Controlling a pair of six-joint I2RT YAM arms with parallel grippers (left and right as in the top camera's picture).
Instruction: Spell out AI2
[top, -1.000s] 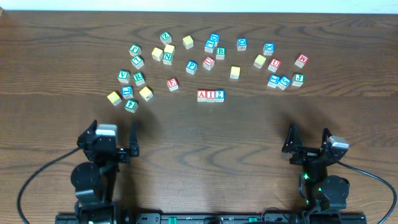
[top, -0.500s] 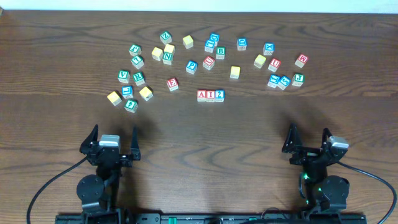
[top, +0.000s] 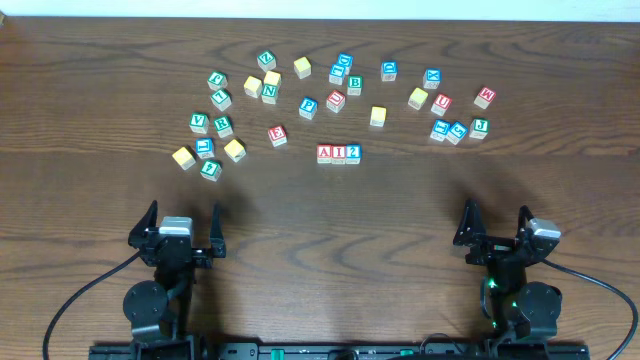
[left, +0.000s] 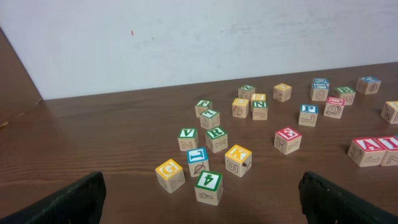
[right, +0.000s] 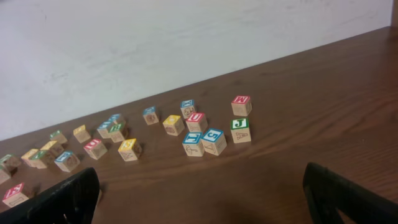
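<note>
- Overhead: the left end effector sat skewed a second ago. It has since squared up at the near edge of the bench, and we see no change over the last half second.
- The right end effector hasn't moved across all three frames.
- Both have fingers spread wide with nothing between them, and neither touches a cube.
- The A cube, I cube and 2 cube touch side by side and read AI2. The row is well ahead of both end effectors, forward-right of the left one and forward-left of the right one, and hasn't shifted.
- Left wrist view: A and part of I show ahead, out past the right finger, and 2 is cut off by the frame.
- Right wrist view: we can't tell if the row is in frame.
- The E cube and P cube lie beyond the row, apart from it.
- We judge the word is spelled and the left arm's pull-back was homing, so nothing is left to place.
</note>
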